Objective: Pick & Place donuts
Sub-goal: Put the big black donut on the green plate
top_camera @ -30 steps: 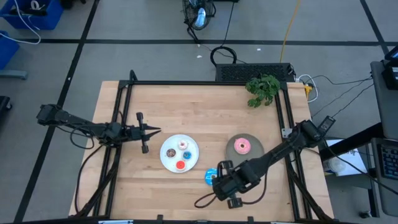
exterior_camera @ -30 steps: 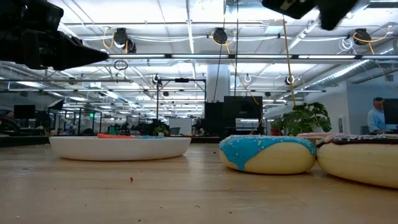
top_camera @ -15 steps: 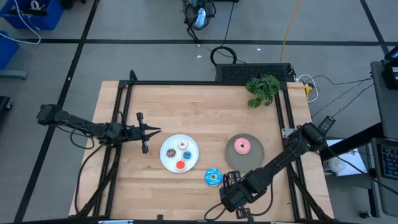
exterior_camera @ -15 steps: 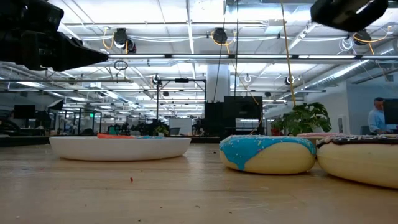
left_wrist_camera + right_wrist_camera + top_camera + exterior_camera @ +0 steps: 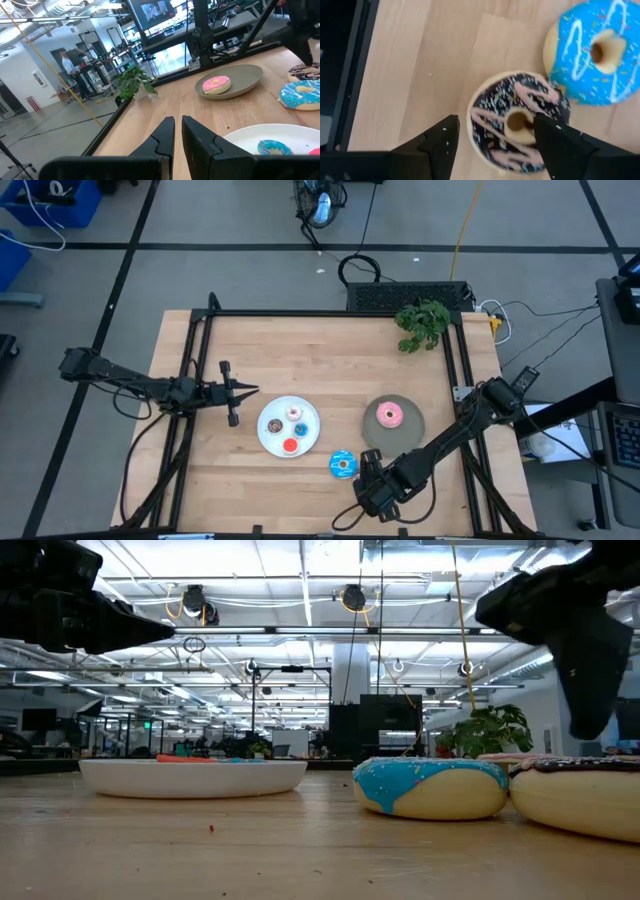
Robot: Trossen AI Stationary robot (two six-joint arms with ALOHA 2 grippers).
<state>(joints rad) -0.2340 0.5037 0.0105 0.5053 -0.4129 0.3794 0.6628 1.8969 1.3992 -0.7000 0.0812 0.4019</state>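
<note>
Spanning a workshop floor, wooden table (image 5: 320, 345); right tool (image 5: 492, 137) spread over chocolate donut (image 5: 517, 122); left tool (image 5: 178, 135) clenched.

Wooden table (image 5: 300, 350): plates, donuts, plant.

Blue donut (image 5: 430, 787) sits on the table (image 5: 250, 850), touching the chocolate donut (image 5: 580, 795); a white plate (image 5: 192, 776) is further left, dark gripper (image 5: 585, 635) overhead.

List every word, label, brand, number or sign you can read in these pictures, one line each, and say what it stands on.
None: no readable text shows on the donuts, plates, table or arms.
Monitor in the room behind, left wrist view: a picture shows, any writing too blurred to read.
Chocolate donut and blue donut: icing squiggles and sprinkles only, no letters.
</note>
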